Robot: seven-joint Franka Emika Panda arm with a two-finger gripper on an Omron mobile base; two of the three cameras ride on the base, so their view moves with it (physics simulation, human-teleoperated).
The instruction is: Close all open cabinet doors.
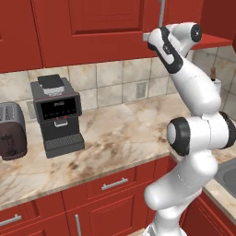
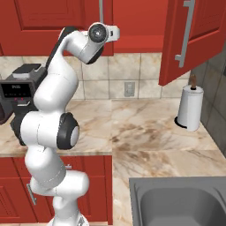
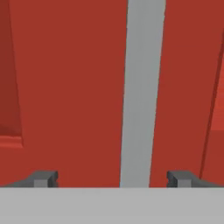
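A simulated kitchen with glossy red cabinets, a beige tiled backsplash and a marbled tan countertop [image 1: 120, 133] that turns a corner toward a grey sink [image 2: 176, 203]. Above the counter hangs a row of tall red cabinet doors; the one straight ahead of the robot [image 1: 92, 23] looks flush with its frame, while another door [image 2: 194, 35], seen in the right base view further right, stands swung out over the counter, its long grey bar handle [image 2: 185, 33] facing the room. The white arm [image 1: 193, 92] is raised high, its hand up against the lower edge of the near wall cabinet. From the hand view, the gripper [image 3: 113, 178] has its two dark fingertips [image 3: 43, 178] spread wide to either side of a vertical grey handle [image 3: 140, 92] on a red door panel, touching neither it nor the door. The step in hand seems to be grasping this handle; the next move likely calls for closing the fingertips on it. Smaller items: a black coffee machine [image 1: 56, 115], a toaster [image 1: 11, 131] at the left, a paper towel roll [image 2: 190, 108] and a wall outlet [image 2: 129, 89].
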